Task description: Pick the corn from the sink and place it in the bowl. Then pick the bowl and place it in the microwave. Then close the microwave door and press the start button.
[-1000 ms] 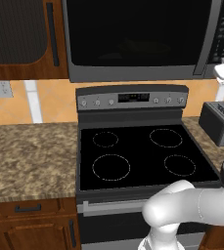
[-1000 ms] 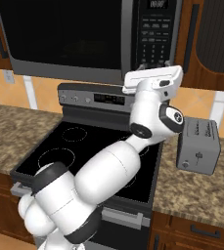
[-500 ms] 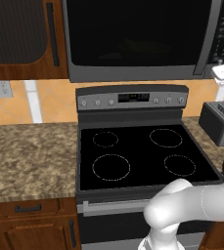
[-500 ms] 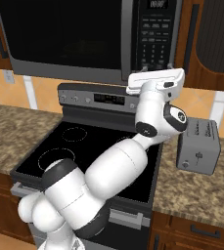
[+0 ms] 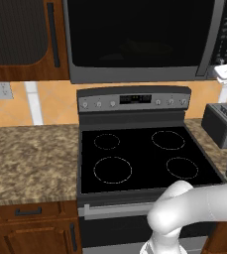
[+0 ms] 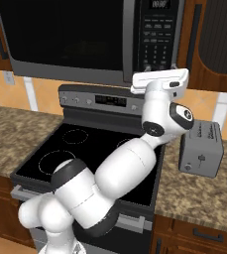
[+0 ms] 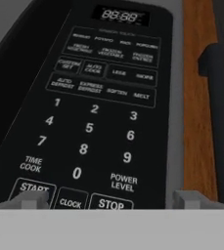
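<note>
A granite counter [image 5: 30,158] runs either side of one black glass-top stove [image 5: 144,158] with four ring burners; one toaster [image 6: 201,148] sits on the counter at the stove's right. Wooden cabinets [image 5: 21,39] flank one microwave [image 5: 140,39] above the stove, its door [image 6: 65,37] shut. The gripper [image 7: 111,201], jaws wide apart and empty, is right at the button panel [image 7: 99,112], one fingertip [image 7: 33,199] over START, the other [image 7: 189,199] past the panel's right edge.
</note>
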Robot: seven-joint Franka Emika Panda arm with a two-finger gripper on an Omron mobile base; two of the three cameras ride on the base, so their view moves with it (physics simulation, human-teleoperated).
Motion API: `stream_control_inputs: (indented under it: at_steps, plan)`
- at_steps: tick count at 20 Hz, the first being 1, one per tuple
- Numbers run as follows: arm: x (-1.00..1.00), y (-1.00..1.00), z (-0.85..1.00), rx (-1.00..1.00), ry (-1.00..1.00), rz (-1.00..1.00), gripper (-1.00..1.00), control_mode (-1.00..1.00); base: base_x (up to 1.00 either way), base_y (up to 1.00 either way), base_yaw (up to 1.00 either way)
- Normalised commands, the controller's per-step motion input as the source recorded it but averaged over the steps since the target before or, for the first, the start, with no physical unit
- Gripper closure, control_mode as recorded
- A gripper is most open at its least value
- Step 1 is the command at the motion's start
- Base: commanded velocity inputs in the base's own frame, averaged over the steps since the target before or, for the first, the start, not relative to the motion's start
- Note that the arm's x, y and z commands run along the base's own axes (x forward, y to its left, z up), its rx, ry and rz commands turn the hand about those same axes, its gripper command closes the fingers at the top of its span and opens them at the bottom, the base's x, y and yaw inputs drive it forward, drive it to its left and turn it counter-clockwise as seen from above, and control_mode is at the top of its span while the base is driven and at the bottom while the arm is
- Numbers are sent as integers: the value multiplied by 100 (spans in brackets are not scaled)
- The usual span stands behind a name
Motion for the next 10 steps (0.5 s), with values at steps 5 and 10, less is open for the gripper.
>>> stream_control_inputs:
  at_steps: [5,10]
  plan:
    - [31,-16,0,0,0,3,-100,-100,0,0,0]
    - [-85,-4,0,0,-6,0,-100,-100,0,0,0]
